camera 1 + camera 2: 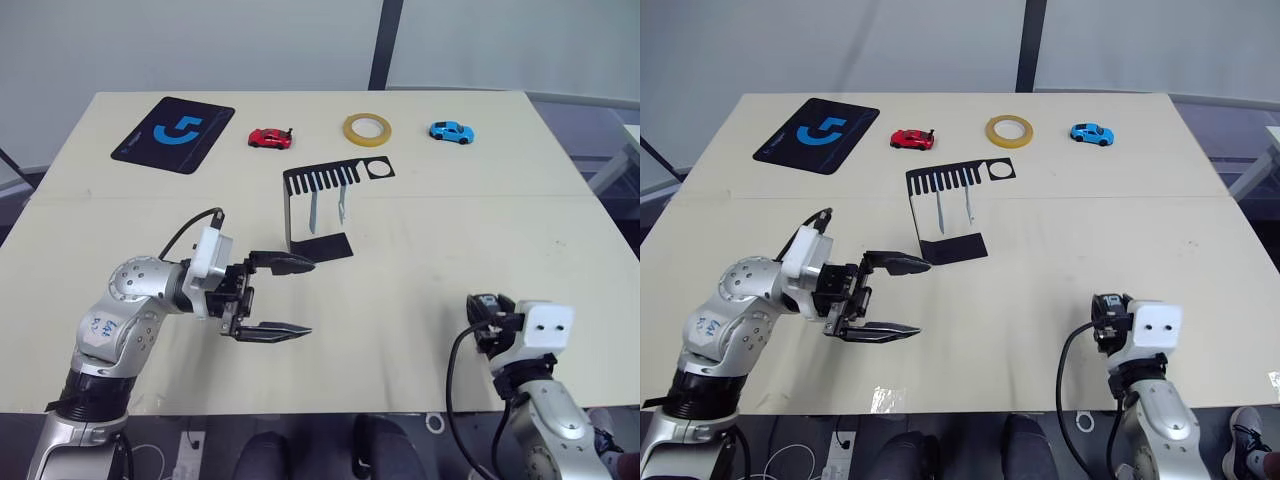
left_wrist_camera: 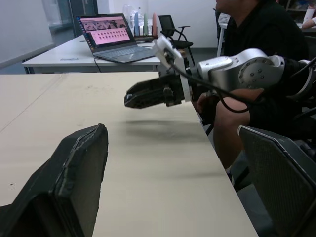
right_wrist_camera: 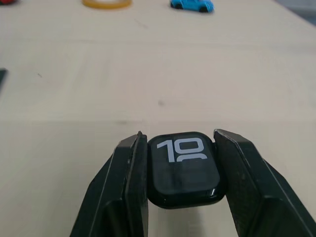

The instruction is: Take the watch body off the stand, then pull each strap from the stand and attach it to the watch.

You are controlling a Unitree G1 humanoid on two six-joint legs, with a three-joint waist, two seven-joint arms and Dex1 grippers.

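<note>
The black stand (image 1: 292,212) stands upright at the table's middle, its comb-slotted top plate (image 1: 340,176) pointing right. Two pale blue-grey straps (image 1: 314,211) (image 1: 342,207) hang from the slots. My left gripper (image 1: 310,298) is open, nothing between its fingers, just in front of and left of the stand's foot. My right gripper (image 3: 178,136) is near the table's front right edge and is shut on the watch body (image 3: 183,168), a black rounded square with white digits facing up. The watch body (image 1: 1106,305) also shows in the right eye view.
Along the far edge lie a black mouse pad (image 1: 173,133), a red toy car (image 1: 270,138), a yellow tape roll (image 1: 367,128) and a blue toy car (image 1: 451,131). In the left wrist view a person sits beyond the table, with a laptop (image 2: 111,37) on another desk.
</note>
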